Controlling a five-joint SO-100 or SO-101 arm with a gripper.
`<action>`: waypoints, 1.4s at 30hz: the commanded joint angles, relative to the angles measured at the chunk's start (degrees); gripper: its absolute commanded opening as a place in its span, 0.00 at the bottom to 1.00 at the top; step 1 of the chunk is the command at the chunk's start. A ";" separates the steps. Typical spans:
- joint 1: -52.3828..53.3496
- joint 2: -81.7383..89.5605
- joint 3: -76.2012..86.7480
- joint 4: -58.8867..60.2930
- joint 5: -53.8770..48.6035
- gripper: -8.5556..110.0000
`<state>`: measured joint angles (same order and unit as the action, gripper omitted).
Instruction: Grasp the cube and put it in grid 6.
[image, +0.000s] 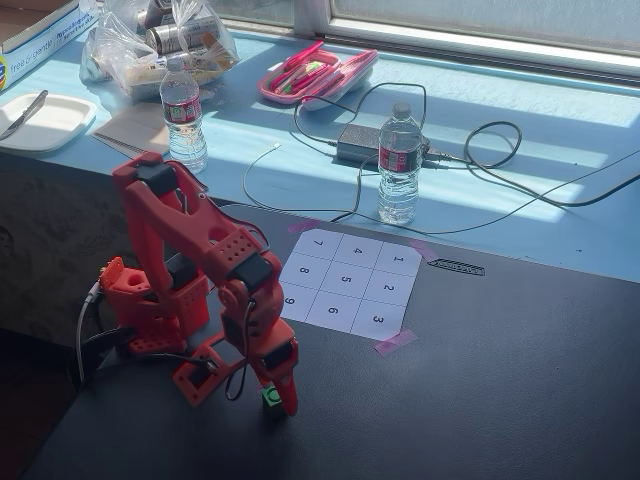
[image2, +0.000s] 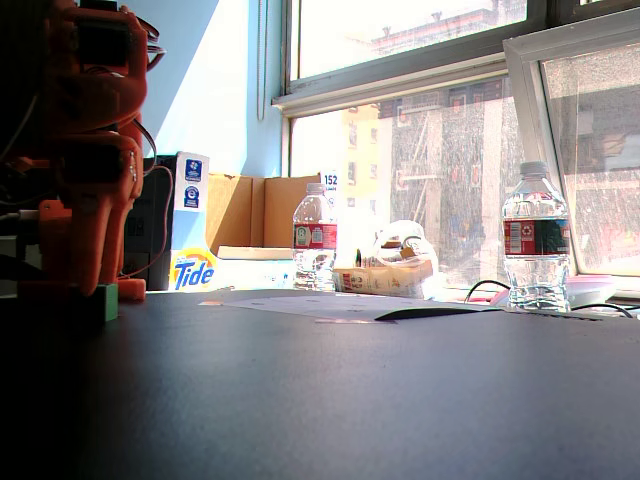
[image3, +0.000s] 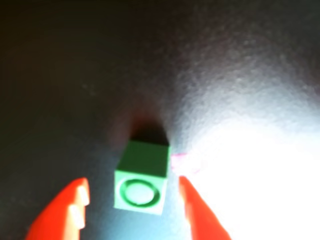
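The green cube sits on the black mat near its front-left corner in the high fixed view, well short of the numbered grid. In the wrist view it shows a ring on its near face and lies between the two red fingers, with a gap on each side; neither finger touches it. The gripper is spread open around the cube and holds nothing. In the low fixed view the cube rests on the mat at the far left edge, at the foot of the arm.

The grid is a white sheet of nine squares taped near the mat's back edge, square 6 in its front row. Behind it, on the blue ledge, stand two water bottles, a power brick with cables, and a pink case.
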<state>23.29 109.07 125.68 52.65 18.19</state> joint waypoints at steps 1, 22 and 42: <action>-0.09 0.18 0.00 -1.14 -2.64 0.09; -5.71 8.00 -22.50 19.25 -13.10 0.07; -30.41 -3.52 -47.29 34.80 -19.34 0.07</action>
<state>-4.22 106.00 81.04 87.36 -0.53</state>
